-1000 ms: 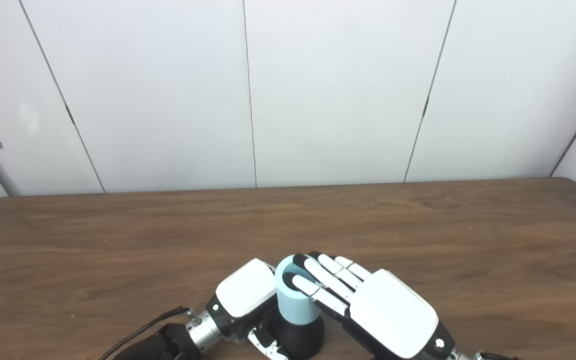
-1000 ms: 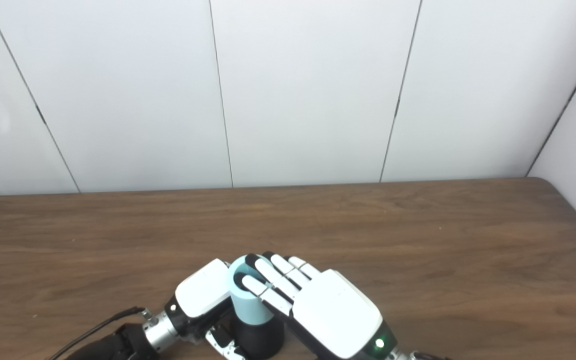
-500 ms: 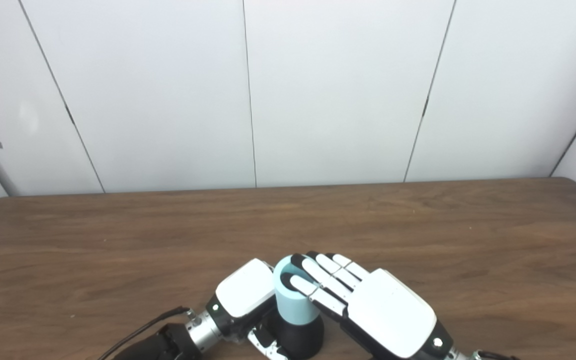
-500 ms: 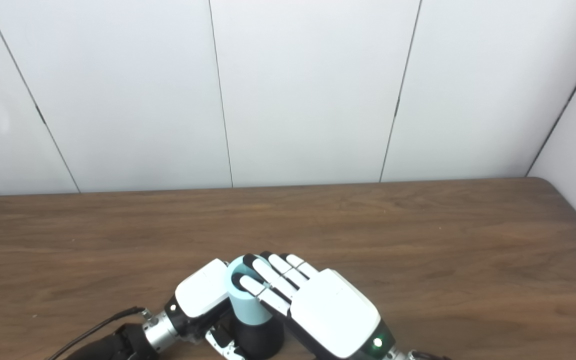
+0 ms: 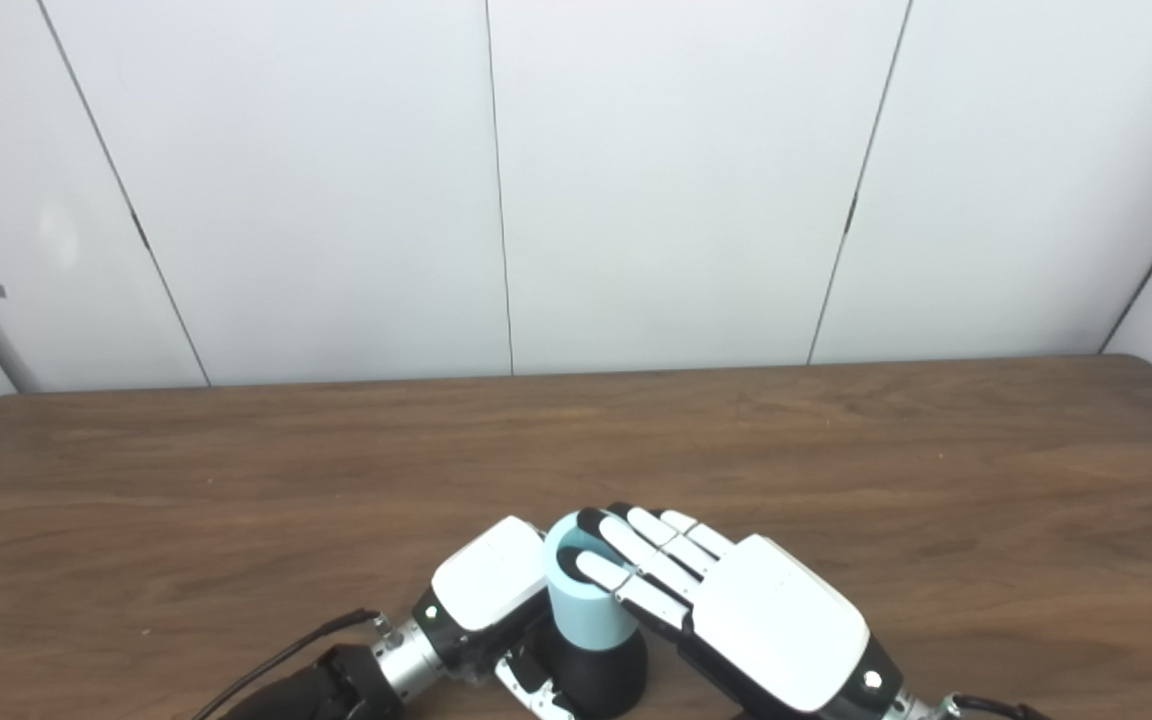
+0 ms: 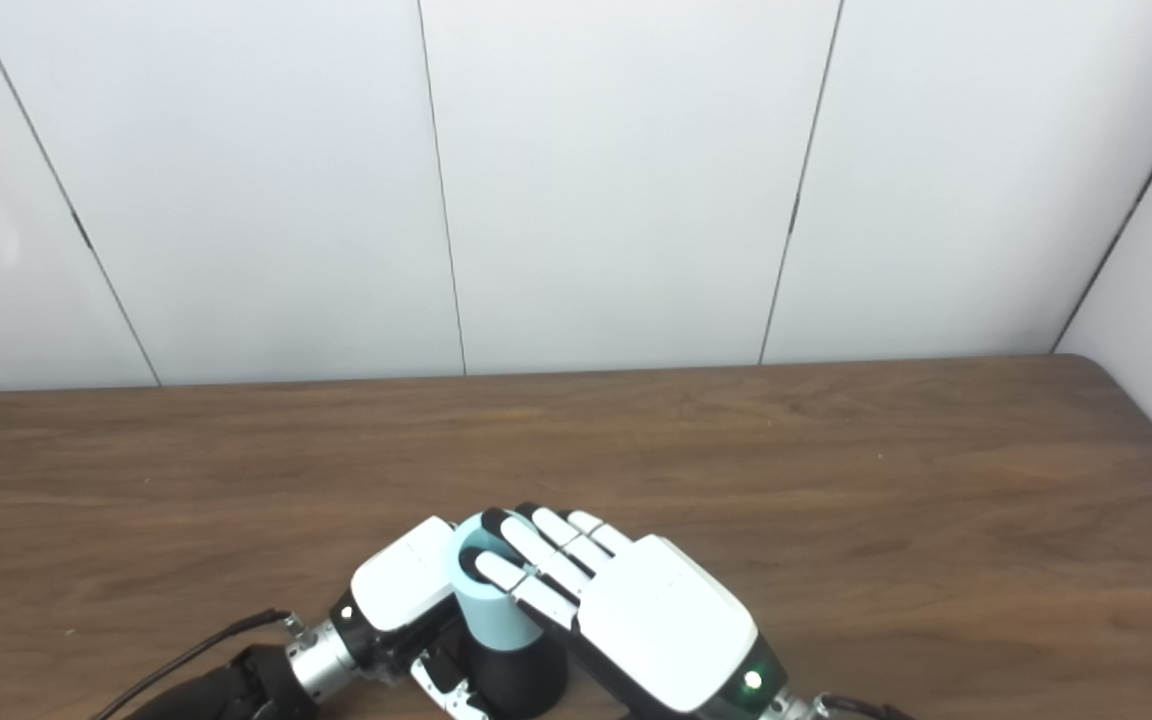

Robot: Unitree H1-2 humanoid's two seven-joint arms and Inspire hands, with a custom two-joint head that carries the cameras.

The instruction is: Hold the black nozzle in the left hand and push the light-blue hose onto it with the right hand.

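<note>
The light-blue hose (image 5: 584, 612) stands upright as a short tube, its lower end seated on the black nozzle (image 5: 604, 682) near the table's front edge. My left hand (image 5: 489, 582) comes in from the lower left and is shut on the black nozzle, its fingers curling round the base beside the tube. My right hand (image 5: 771, 625) lies flat with straight fingers; its fingertips (image 5: 598, 563) rest across the hose's open top rim. It grips nothing. The join between hose and nozzle is partly hidden by both hands.
The brown wooden table (image 5: 836, 470) stretches back to a white panelled wall (image 5: 636, 180). A black cable (image 5: 286, 650) runs along my left forearm. No other objects show on the tabletop.
My right hand has crept slightly left and forward over the hose top. The hose has shifted a touch left with it; the left hand has stayed in place.
</note>
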